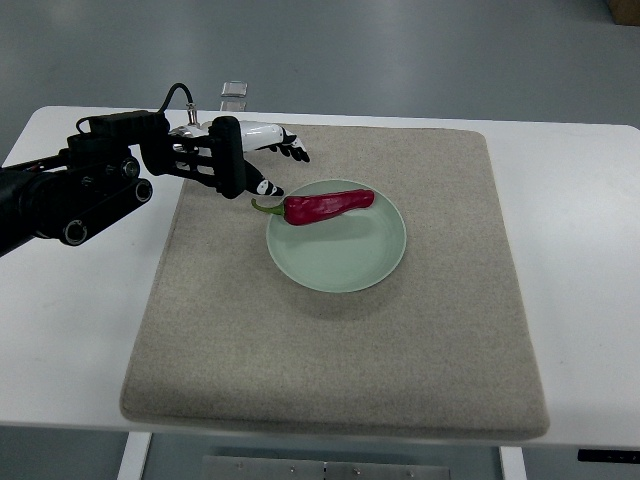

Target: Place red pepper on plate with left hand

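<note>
we see the red pepper (pixel 328 207) lying across the far part of the pale green plate (pixel 345 265), its green stem poking over the left rim. our left hand (pixel 250 155) hovers just beside the stem, fingers spread and holding nothing. the plate sits on a beige mat (pixel 340 350) covering the white table (pixel 580 250).

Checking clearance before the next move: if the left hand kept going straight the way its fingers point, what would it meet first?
The left hand points right, above the plate and red pepper. It would likely pass over bare mat; height unclear.
</note>
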Controlling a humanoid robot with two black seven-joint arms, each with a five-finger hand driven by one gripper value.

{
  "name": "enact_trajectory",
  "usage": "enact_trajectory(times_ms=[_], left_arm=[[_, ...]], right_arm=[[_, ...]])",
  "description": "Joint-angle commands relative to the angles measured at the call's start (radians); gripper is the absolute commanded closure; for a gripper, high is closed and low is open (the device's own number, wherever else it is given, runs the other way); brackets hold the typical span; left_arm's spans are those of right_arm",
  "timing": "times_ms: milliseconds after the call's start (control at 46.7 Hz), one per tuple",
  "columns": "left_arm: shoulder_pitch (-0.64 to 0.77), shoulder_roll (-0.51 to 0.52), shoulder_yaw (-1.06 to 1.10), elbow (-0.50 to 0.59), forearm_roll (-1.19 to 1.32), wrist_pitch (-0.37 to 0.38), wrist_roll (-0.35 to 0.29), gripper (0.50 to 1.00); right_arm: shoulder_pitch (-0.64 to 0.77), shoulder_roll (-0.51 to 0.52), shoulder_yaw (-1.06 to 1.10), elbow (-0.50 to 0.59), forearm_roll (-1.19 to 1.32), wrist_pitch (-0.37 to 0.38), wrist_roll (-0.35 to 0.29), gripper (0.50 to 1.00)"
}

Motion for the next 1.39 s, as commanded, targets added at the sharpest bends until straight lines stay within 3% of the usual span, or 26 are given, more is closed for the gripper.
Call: enact_trajectory(times_ms=[0,64,171,621,1027,1370], left_arm=[[0.002,0.0,-0.001,0.03,-0.001,0.022,-0.002,0.632],[0.002,0.002,-0.001,0.053,-0.002,0.047,-0.006,0.568],[0.003,0.002,-0.001,0.099,-0.022,0.085,-0.006,0.542],[-0.008,0.003,-0.002,0.2,-0.373,0.121,-0.005,0.536],[-0.023,0.003,-0.004,0.286,-1.008,0.119,0.001,0.536],[-0.018,0.0,-0.007,0.292,-1.301,0.116,0.0,0.536]], right_arm=[[0.0,0.0,0.0,-0.001,0.0,0.0,0.0,0.572],[0.0,0.0,0.0,-0.001,0.0,0.0,0.0,0.57],[0.0,0.0,0.0,0.001,0.0,0.0,0.0,0.572],[0.0,0.0,0.0,-0.001,0.0,0.0,0.0,0.572],[0.0,0.0,0.0,0.001,0.0,0.0,0.0,0.572],[0.002,0.0,0.0,0.001,0.0,0.0,0.0,0.572]])
